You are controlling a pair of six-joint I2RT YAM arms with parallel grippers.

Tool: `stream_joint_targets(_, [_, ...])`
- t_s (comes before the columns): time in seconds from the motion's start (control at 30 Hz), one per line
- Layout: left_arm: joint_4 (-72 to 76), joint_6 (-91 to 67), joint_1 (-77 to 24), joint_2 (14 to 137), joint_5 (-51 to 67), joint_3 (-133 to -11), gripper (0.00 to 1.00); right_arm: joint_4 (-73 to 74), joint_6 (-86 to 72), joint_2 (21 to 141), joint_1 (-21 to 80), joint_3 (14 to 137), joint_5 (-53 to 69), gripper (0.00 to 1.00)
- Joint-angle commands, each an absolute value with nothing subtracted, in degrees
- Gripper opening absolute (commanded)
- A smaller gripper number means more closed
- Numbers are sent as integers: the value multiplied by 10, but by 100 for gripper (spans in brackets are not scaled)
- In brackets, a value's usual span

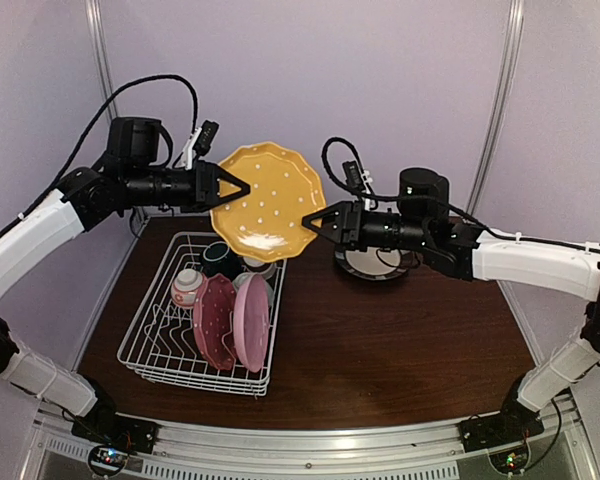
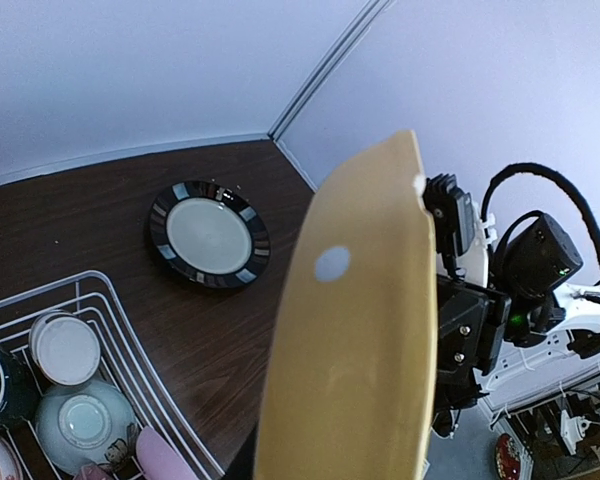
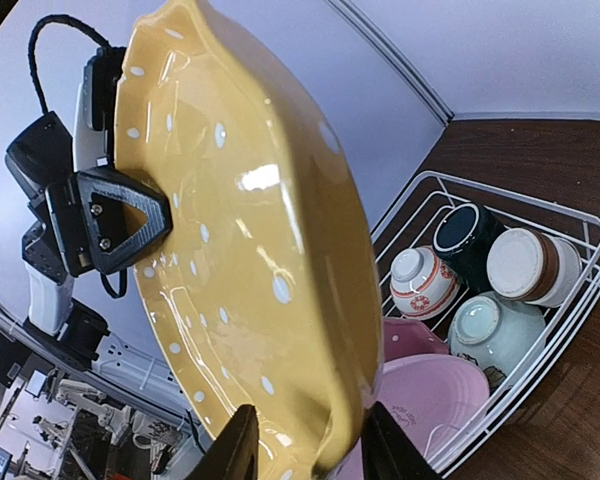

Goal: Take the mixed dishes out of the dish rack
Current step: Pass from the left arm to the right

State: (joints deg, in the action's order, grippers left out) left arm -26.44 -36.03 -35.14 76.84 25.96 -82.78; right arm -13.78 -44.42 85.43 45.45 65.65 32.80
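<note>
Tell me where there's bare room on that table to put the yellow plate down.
The widest bare patch of table lies right of the dish rack, nearer than the dark-rimmed plate. The rack is crowded: cups at its far end, pink plates in its near half. The yellow plate is up in the air.

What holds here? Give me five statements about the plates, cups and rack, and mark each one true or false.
1. The yellow plate is up in the air above the rack. True.
2. The dark plate stands in the rack. False: it lies flat on the table, right of the rack.
3. Two pink plates stand on edge in the rack. True.
4. The rack holds no cups. False: four cups sit at its far end.
5. The left fingers hold the yellow plate's rim. True.
</note>
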Motion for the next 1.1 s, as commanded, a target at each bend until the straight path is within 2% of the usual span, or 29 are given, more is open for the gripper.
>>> stream_joint_targets(0.0, [-144,-378,-352,754,281,-829,0,-182,-471,862,460,671,322,32])
stream_joint_targets(0.1, [-142,-381,-352,755,276,-826,0,-194,-479,864,460,671,324,24])
stream_joint_targets(0.3, [-141,-378,-352,750,261,-814,0,-189,-479,858,460,670,322,17])
stream_joint_targets(0.47, [-145,-376,-352,748,247,-805,0,-187,-478,854,459,670,318,0])
stream_joint_targets(0.63, [-156,-371,-352,747,230,-801,2,-182,-480,849,458,668,312,0])
stream_joint_targets(0.73, [-162,-368,-352,748,217,-800,18,-187,-489,845,453,660,307,0])
stream_joint_targets(0.93, [-183,-365,-352,750,180,-801,38,-214,-515,833,434,637,309,0])
stream_joint_targets(1.07, [-199,-366,-351,749,157,-802,62,-208,-514,823,425,631,309,0])
